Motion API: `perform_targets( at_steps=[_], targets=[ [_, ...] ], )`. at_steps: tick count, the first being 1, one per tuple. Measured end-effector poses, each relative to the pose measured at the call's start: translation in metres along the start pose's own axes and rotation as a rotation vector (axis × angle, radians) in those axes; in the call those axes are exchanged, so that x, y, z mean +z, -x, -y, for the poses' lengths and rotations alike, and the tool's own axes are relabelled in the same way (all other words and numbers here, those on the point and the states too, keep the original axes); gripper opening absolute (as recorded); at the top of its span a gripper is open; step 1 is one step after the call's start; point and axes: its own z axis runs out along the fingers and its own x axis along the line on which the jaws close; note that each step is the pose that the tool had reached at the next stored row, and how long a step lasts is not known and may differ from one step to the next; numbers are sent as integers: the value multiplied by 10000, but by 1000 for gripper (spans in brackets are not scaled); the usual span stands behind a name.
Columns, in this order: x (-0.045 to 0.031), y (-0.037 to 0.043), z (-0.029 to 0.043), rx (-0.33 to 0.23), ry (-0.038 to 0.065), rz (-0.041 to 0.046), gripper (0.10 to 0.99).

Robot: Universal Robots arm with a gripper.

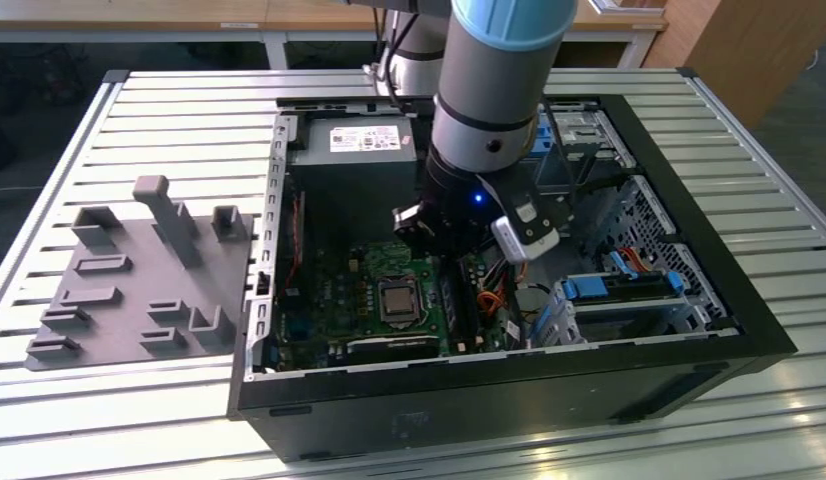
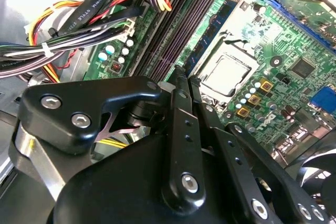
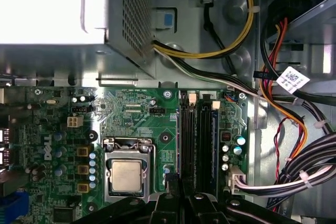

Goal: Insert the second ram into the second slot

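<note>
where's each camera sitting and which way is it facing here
Exterior view: off the arm, above the open computer case, looking down at the arm and gripper over the motherboard.
First wrist view: on the wrist, facing straight onto the motherboard; gripper at the edge.
Second wrist view: on the wrist, looking slantwise past the gripper.
Both wrist views share the processor socket and ram slots.
</note>
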Motion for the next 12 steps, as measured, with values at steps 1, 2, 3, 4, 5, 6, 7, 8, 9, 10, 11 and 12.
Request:
perform_targets(
  at_steps=[1,2,3,4,5,6,7,8,9,10,11,12],
  targets=[
    [4,1,0,4,0,0,137],
    [5,2,0,5,-2,-1,137],
    [6,5,0,6,-2,-1,137],
    [9,9,0,6,-1,0,137],
    [11,14,0,8,1,0,137],
    [12,21,0,13,0,0,137],
    [13,30,0,16,-1,0,137],
    [17,37,0,21,2,0,137],
    [20,42,-1,27,3,0,137],
    [21,45,0,29,1,0,137],
    [24,46,0,30,1,-1,137],
    [27,47,0,30,2,0,137]
  ],
)
